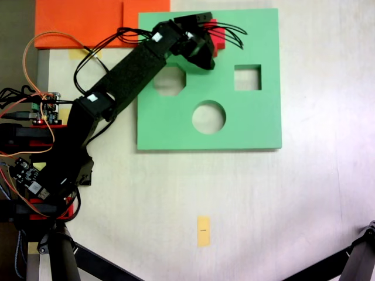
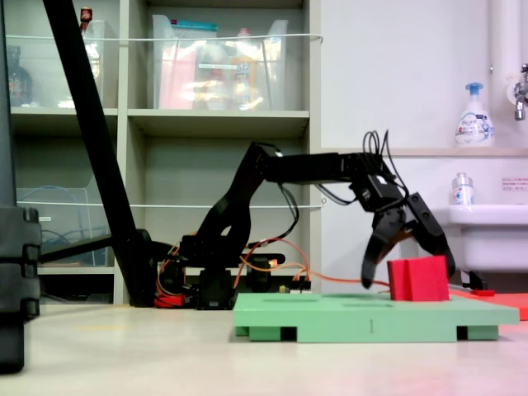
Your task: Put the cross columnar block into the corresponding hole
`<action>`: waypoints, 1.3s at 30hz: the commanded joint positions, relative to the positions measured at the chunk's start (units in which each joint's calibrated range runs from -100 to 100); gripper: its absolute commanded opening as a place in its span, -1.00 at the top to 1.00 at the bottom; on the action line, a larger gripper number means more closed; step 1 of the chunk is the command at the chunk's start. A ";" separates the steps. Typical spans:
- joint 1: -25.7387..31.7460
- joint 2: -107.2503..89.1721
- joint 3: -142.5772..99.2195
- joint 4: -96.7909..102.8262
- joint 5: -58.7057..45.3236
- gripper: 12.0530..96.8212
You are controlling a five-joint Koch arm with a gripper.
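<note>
The cross columnar block [image 1: 218, 38] [image 2: 418, 279] is bright red and stands upright near the middle of the far edge of the green foam board [image 1: 246, 126] [image 2: 355, 318]. My gripper [image 1: 206, 41] [image 2: 408, 276] hangs over it, open, with one jaw on each side of the block and a clear gap on the left in a fixed view. The arm and the block cover the corresponding hole, so I cannot tell whether the block sits in it. The board's octagonal cutout [image 1: 169, 82], round cutout [image 1: 208, 117] and square cutout [image 1: 247, 77] show.
An orange foam sheet [image 1: 82, 20] lies behind the board's left corner. A yellow tag [image 1: 203, 230] is stuck on the table in front. The arm base with wires and circuit boards [image 1: 41, 111] sits at left. Black tripod legs [image 1: 94, 260] cross the near edge.
</note>
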 commanded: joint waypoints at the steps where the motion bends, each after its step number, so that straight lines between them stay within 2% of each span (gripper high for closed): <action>1: -0.29 -1.43 3.31 1.85 0.10 -0.80; 7: -0.05 -11.63 2.91 0.03 0.10 -0.83; 11: 0.00 -25.31 2.71 -1.80 -1.07 -0.83; 17: -1.22 -45.98 2.81 -9.22 -7.52 -0.82; 22: -5.27 -63.72 1.51 -18.46 -21.34 -0.79; 24: -8.21 -69.73 0.32 -21.06 -29.11 -0.63; 28: -14.36 -77.97 -5.27 -23.57 -44.69 -0.57; 29: -15.63 -80.48 -8.06 -23.18 -49.43 -0.49; 31: -18.41 -86.63 -14.74 -18.94 -54.60 -0.42; 33: -20.42 -94.31 -27.10 -6.72 -55.34 -0.38; 35: -22.08 -102.41 -38.27 4.74 -57.19 -0.16; 37: -23.49 -110.23 -53.22 19.77 -61.25 -0.06; 39: -24.42 -118.33 -72.07 41.24 -65.98 -0.05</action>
